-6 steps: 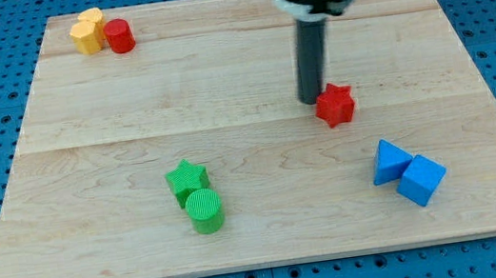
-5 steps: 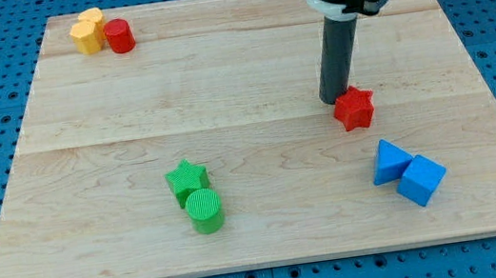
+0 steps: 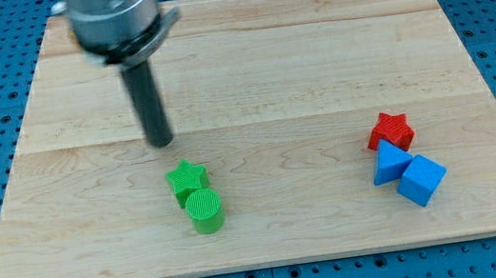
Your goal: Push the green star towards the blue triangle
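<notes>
The green star [image 3: 187, 179] lies at the board's lower left of centre, touching a green cylinder [image 3: 205, 210] just below it. The blue triangle [image 3: 389, 163] lies at the lower right, touching a blue cube [image 3: 421, 179] and a red star [image 3: 390, 130]. My tip [image 3: 162, 143] is on the board just above and slightly left of the green star, a small gap apart from it.
A yellow block [image 3: 87, 30] and a red cylinder [image 3: 119, 35] sit together at the top left corner. The wooden board [image 3: 249, 72] rests on a blue pegboard, with its edges near all sides of the view.
The red star has moved down and right until it touches the blue triangle. My tip has moved from beside the red star far left to just above the green star.
</notes>
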Robot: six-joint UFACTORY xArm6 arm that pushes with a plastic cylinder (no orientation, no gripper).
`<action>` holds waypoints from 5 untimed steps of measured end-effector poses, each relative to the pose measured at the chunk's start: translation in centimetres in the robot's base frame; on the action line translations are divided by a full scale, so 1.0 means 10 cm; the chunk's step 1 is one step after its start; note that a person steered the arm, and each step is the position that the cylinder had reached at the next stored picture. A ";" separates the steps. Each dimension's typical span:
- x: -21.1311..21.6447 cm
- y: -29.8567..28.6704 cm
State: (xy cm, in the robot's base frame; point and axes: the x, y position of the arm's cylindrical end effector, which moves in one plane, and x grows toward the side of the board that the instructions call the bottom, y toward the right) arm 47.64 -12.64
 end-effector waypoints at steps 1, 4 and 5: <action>0.44 0.01; 0.44 1.42; 0.43 0.43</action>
